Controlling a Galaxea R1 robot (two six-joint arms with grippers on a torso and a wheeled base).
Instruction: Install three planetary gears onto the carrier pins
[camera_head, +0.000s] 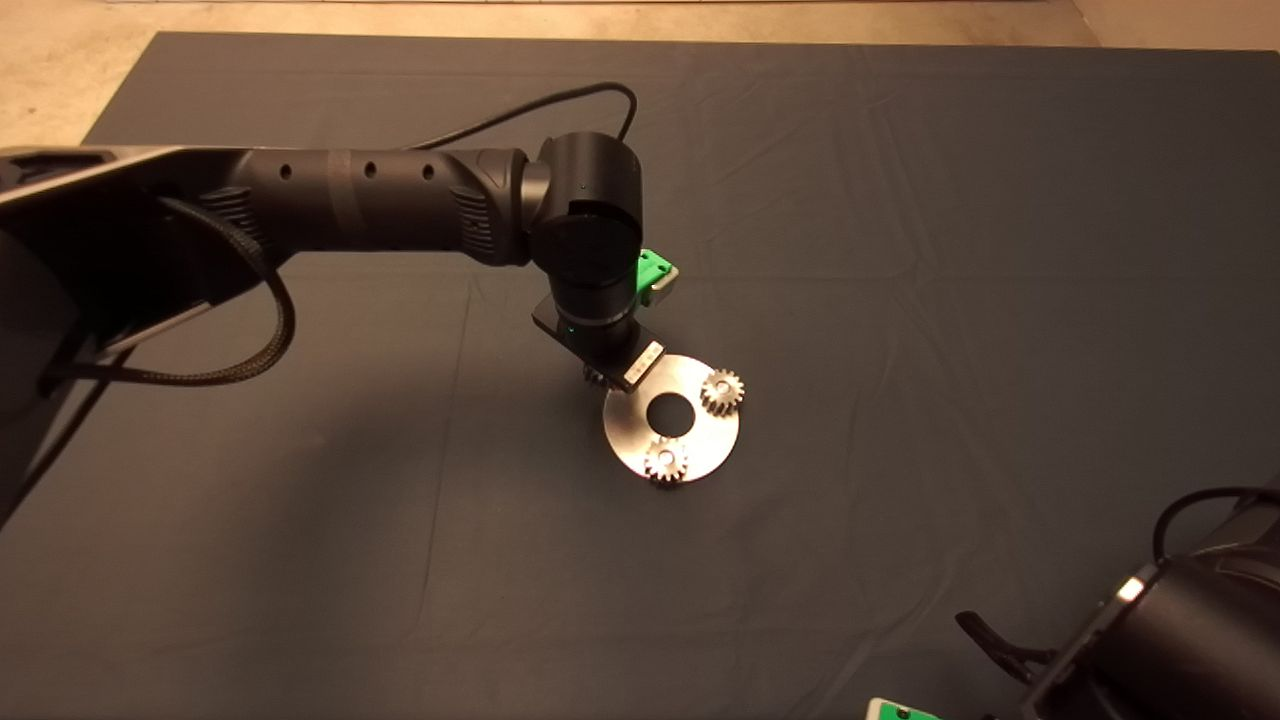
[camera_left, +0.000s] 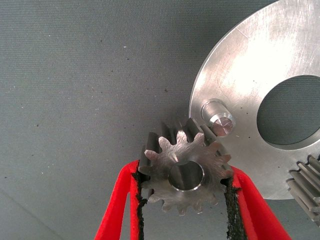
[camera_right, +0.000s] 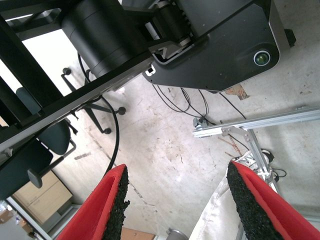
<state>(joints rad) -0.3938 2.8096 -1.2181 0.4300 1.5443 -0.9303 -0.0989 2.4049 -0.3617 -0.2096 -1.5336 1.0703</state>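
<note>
Left gripper (camera_left: 182, 200) clamps the third gear (camera_left: 185, 172) beside the free pin (camera_left: 219, 121).

The two red fingers (camera_left: 117, 210) are closed to the gear's width, pads pressing opposite teeth. The gear lies flat between the pads, bore axis facing the wrist camera. It sits at the disc (camera_left: 260, 60) rim, just beside the bare upright pin and not over it. In the head view the left arm reaches from the left to the disc's upper-left edge; two gears (camera_head: 721, 391) (camera_head: 666, 461) sit on the disc (camera_head: 640, 440). Right gripper (camera_right: 175, 205) is parked at lower right, fingers partly open, holding nothing.
</note>
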